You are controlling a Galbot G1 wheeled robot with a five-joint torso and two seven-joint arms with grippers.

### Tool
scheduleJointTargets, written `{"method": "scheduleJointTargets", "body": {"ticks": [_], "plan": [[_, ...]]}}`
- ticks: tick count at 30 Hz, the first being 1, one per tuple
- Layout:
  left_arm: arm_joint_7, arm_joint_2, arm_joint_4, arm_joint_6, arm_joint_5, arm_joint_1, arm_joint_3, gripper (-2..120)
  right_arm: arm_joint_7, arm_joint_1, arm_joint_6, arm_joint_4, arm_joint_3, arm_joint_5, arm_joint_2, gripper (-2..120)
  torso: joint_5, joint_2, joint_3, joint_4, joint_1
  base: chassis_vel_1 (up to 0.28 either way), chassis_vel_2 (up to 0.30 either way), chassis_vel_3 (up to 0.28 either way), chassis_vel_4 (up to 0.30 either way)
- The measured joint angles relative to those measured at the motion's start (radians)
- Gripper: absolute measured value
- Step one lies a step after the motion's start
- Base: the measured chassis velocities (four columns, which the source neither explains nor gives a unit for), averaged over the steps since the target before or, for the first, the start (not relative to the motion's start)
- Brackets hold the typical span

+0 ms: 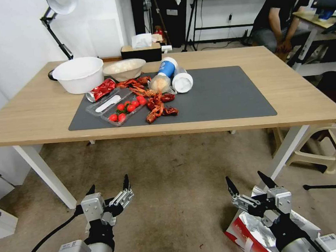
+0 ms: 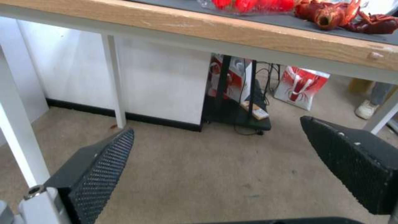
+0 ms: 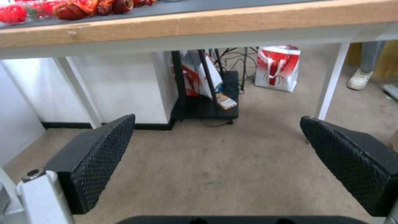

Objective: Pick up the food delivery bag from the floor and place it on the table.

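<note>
The food delivery bag is lying on the floor directly beneath and just behind the right gripper, its foil-lined mouth facing up and a red side panel showing. The right gripper is hovering above it with its fingers spread apart and nothing between them, pointing forward toward the bench rather than down at the bag. The left gripper is hanging well off to the side of the bag, over bare carpet, also open and empty.

Judging from this, the grasp is not yet begun, and several things could be going wrong from here. The bag looks slumped and crumpled, so a closing gripper may be pinching only loose paper or foil and tearing it, or missing the handles, which I cannot make out clearly. The bag is sitting so close under the right wrist that reaching it may be forcing an awkward fold of the arm.

The bench's near edge is standing ahead of and above both grippers, so a bag being lifted straight forward may be catching on that edge. The mat ahead of the right gripper looks free, while the side ahead of the left gripper is crowded with crayfish, bowls and cups; a swinging bag could be knocking those over.
</note>
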Motion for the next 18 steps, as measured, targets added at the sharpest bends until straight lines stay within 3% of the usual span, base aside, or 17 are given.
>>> {"method": "scheduleJointTargets", "body": {"ticks": [18], "plan": [[-0.001,-0.005,0.0,-0.003,0.005,0.001,0.003,100,-0.01,0.002,0.006,-0.005,0.002,0.0,0.003,100,0.0,-0.063,-0.038,0.0,-0.026,0.0,0.0,0.0,0.0]]}}
